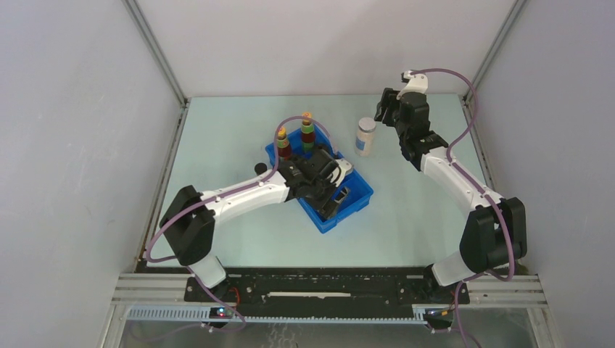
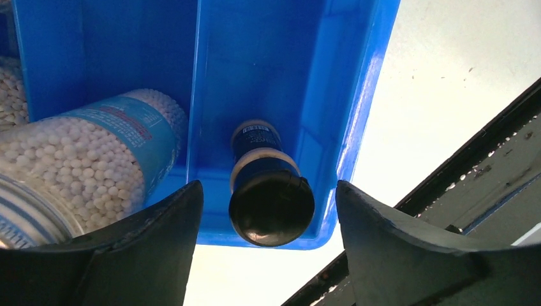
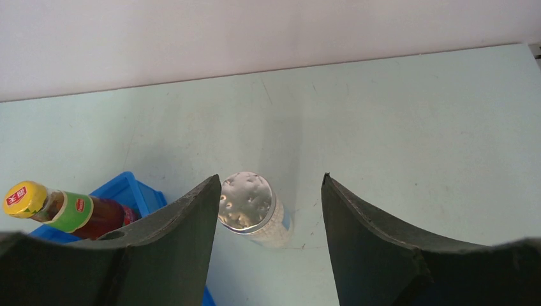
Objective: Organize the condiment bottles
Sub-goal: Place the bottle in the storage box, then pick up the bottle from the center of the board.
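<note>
My left gripper [image 2: 268,186], jaws apart, hangs over a black-lidded spice jar [image 2: 271,204] in the blue tray [image 2: 357,95]; my right gripper [image 3: 271,183], less widely open, hovers above the pale jar [image 3: 245,201] on the table [image 3: 415,127], which I judge next needs descent and clenching.

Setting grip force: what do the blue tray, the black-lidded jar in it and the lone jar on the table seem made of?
Blue tray: likely moulded plastic, glossy, bright streaks on its walls.
Black-lidded jar: lid looks like smooth plastic with a soft sheen; dark body could be glass or plastic.
Lone jar: see-through wall, glass or plastic; silvery dimpled top, probably metal or foil.
</note>
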Motion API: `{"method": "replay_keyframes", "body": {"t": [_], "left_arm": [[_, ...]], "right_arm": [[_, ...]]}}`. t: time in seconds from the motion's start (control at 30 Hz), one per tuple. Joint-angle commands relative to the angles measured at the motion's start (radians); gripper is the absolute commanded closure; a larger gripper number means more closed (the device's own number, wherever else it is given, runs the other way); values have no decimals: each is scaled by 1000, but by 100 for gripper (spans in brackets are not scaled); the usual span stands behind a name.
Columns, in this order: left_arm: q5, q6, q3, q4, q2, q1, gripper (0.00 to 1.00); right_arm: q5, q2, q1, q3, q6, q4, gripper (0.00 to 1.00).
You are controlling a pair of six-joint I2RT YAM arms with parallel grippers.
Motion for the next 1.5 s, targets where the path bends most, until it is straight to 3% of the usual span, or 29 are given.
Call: {"method": "replay_keyframes", "body": {"t": [0.0,0.4,0.8,1.07,1.23,1.47], "left_arm": [[8,6,-28,10,-18,5,19],[-24,-12,18,-12,-58,-8,27],[-125,-7,216,-135,-78,-99,30],[-243,-28,346,-190,-153,-144,29],[-414,-78,315,-168,-274,-133,15],[-490,-266,108,-74,-463,11,13]], "right_arm": [[-3,1,0,3,15,38,32],[-5,-13,3,3,13,45,32],[-8,-38,8,8,15,41,32],[-48,14,10,119,32,-133,31],[-78,64,23,194,28,-246,29],[-106,125,55,261,15,-342,19]]}}
